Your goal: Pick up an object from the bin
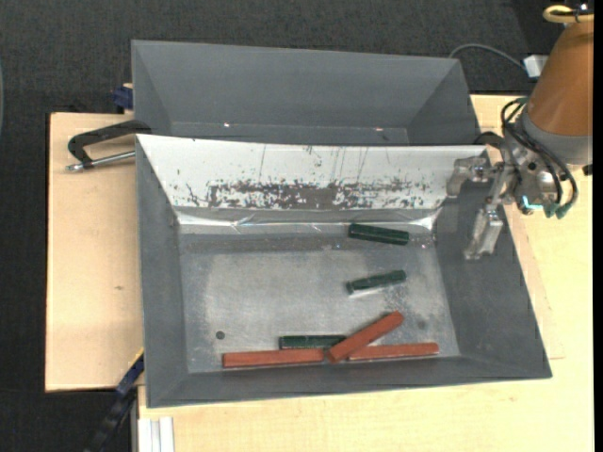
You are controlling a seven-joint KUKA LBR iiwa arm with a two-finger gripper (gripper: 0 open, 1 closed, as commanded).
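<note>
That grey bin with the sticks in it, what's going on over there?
A robot arm reaches in from the right to pick something out of the bin. Its gripper hangs over the bin's right sloping wall, near the back corner, and nothing has been picked yet. The nearest thing is a dark green bar by the back wall. A second green bar lies mid-floor, and red-brown bars lie crossed along the front beside a third green bar.

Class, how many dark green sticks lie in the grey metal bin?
3: one dark green stick near the back, one mid-floor, one in front beside red-brown sticks.
</note>
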